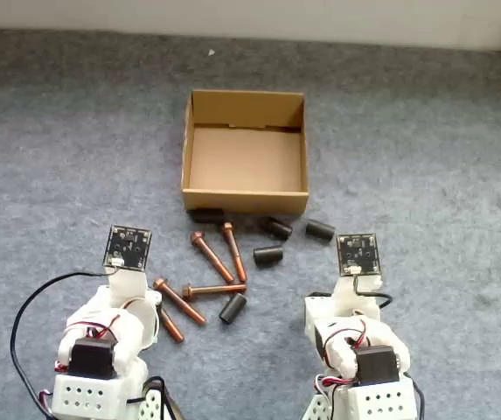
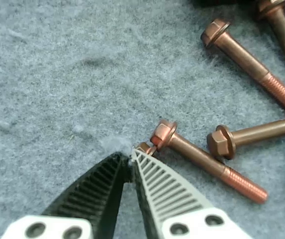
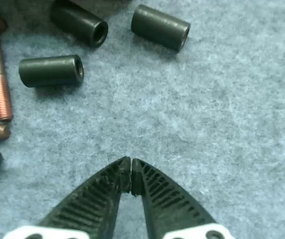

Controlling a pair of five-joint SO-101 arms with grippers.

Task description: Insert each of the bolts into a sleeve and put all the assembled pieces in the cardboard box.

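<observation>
The five bolts (image 1: pixel 212 257) are lying scattered on the carpet (image 1: pixel 425 157) between the two arms and the box (image 1: pixel 246 202). Five sleeves (image 1: pixel 267 256) are lying among and just beyond them, one resting against the box's front wall. The box is sitting empty, and nothing is assembled yet.

The bolts are looking like rigid, copper-coloured metal, probably weighty for their size. Their smooth round shanks would likely be rolling or slipping in a loose pinch. Taking one across the plain shank just below the flanged head is looking best, leaving the threaded end free for insertion. The sleeves are seeming hard, dark and smooth too, so gripping one across its middle would be keeping the bore clear.

The left gripper (image 2: pixel 131 163) is hanging low over the carpet with its fingers pressed together and holding nothing, its tip just beside a bolt head. The right gripper (image 3: pixel 131 175) is likewise hovering low with fingers closed on nothing, with sleeves lying ahead of it.
</observation>
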